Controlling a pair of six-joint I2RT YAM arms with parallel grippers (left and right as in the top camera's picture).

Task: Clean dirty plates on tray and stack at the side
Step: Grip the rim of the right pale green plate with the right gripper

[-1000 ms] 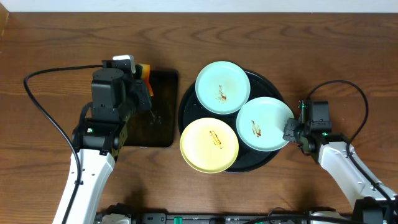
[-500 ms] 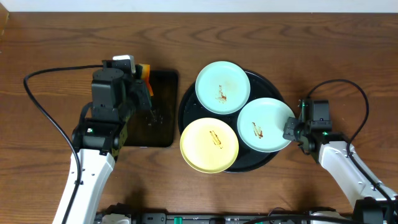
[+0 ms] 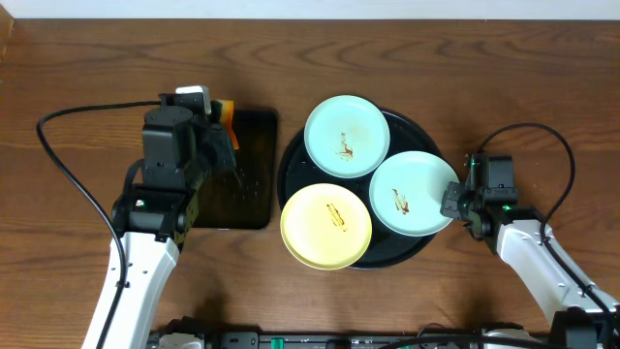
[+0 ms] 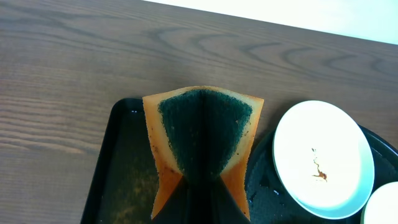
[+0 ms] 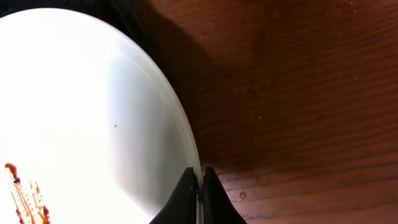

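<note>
One hangs high, one low: left tool point(image 4: 199, 198) pinching sponge point(image 4: 203, 130), right tool point(image 5: 200, 186) seemingly plate point(image 5: 81, 106).

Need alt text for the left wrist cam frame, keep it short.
The left gripper pinches a folded orange sponge, its dark green scouring face showing, over a small black rectangular tray. To the right, a pale plate with a small brown smear sits on the round black tray; wooden table behind.

free: bare table point(image 3: 504, 58) right of tray point(image 3: 412, 131) | blocked: three plates point(image 3: 347, 136) crowd tray
</note>
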